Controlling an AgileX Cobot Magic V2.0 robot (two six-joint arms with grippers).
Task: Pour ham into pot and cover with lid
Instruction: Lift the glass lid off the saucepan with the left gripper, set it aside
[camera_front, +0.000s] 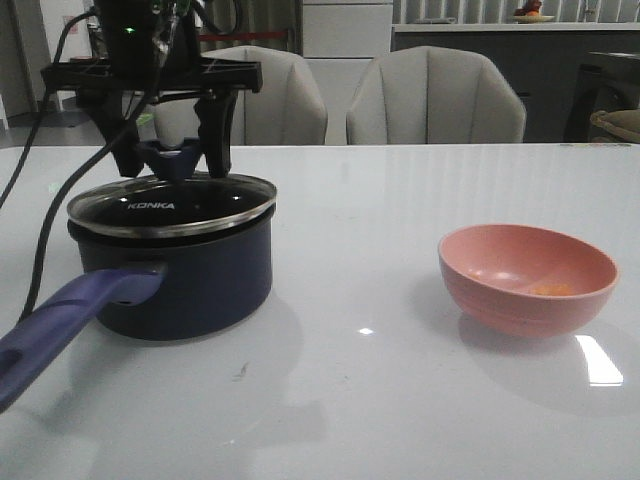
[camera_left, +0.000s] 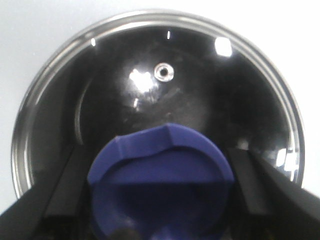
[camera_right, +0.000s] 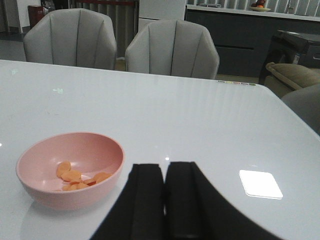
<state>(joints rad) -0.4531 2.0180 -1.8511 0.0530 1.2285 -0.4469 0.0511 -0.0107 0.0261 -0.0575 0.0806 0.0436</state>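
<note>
Front view has the left gripper (camera_front: 176, 160) clamped on the knob of the lid (camera_front: 172, 204), which sits tilted on the pot (camera_front: 180, 275). Ham (camera_right: 79, 178) lies in the pink bowl (camera_right: 95, 145), just beyond the right gripper (camera_right: 165, 172), its fingers pressed together, holding nothing.

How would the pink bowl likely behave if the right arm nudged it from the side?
The pink bowl would probably slide rather than tip: it looks low and wide, and the table is glossy. It seems light, holding only a few ham pieces. These would likely shift around inside.
</note>
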